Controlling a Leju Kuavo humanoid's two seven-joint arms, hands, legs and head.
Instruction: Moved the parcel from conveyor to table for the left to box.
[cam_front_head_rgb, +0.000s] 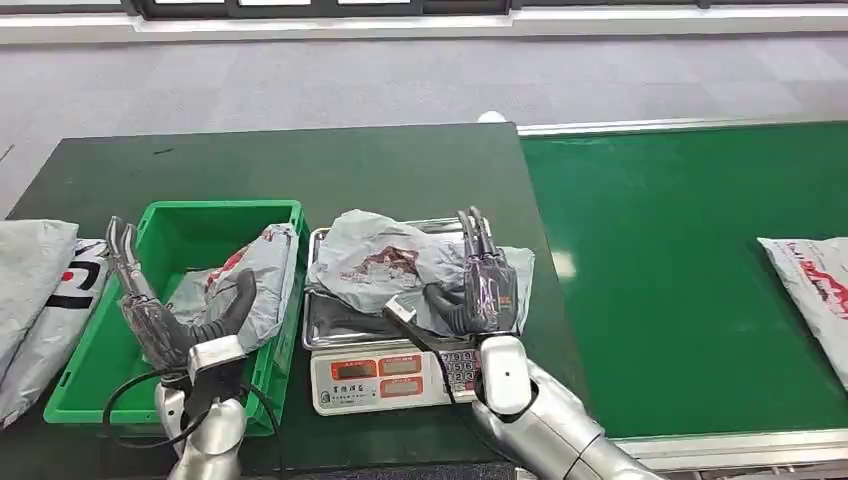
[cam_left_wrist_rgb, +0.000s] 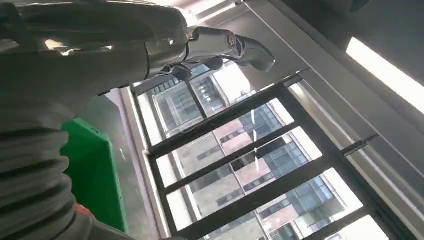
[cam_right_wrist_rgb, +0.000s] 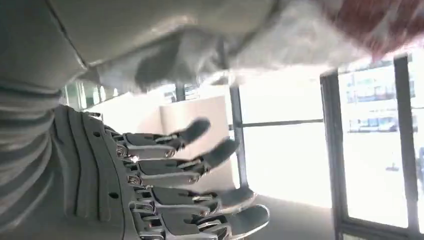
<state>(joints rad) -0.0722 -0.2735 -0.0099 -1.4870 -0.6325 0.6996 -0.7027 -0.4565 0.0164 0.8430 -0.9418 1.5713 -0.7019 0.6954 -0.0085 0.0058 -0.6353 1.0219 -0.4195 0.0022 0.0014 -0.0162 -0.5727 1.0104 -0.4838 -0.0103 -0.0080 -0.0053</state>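
Note:
A crumpled grey parcel (cam_front_head_rgb: 385, 262) with red print lies on the tray of a weighing scale (cam_front_head_rgb: 380, 380) in the middle of the dark table. My right hand (cam_front_head_rgb: 485, 285) stands at the parcel's right end with its fingers straight and spread, the thumb beside the plastic and nothing gripped. In the right wrist view the hand (cam_right_wrist_rgb: 170, 180) shows spread fingers, with the parcel (cam_right_wrist_rgb: 300, 35) close by the thumb side. My left hand (cam_front_head_rgb: 165, 300) hovers open over the green box (cam_front_head_rgb: 215, 215), which holds another grey parcel (cam_front_head_rgb: 255, 275). The left wrist view shows the hand (cam_left_wrist_rgb: 125, 45) and the box (cam_left_wrist_rgb: 92, 170).
The green conveyor (cam_front_head_rgb: 680, 290) runs along the table's right side, with one more grey parcel (cam_front_head_rgb: 815, 285) at its far right. Grey bags (cam_front_head_rgb: 35, 290) lie at the table's left edge. A black cable loops under my left wrist.

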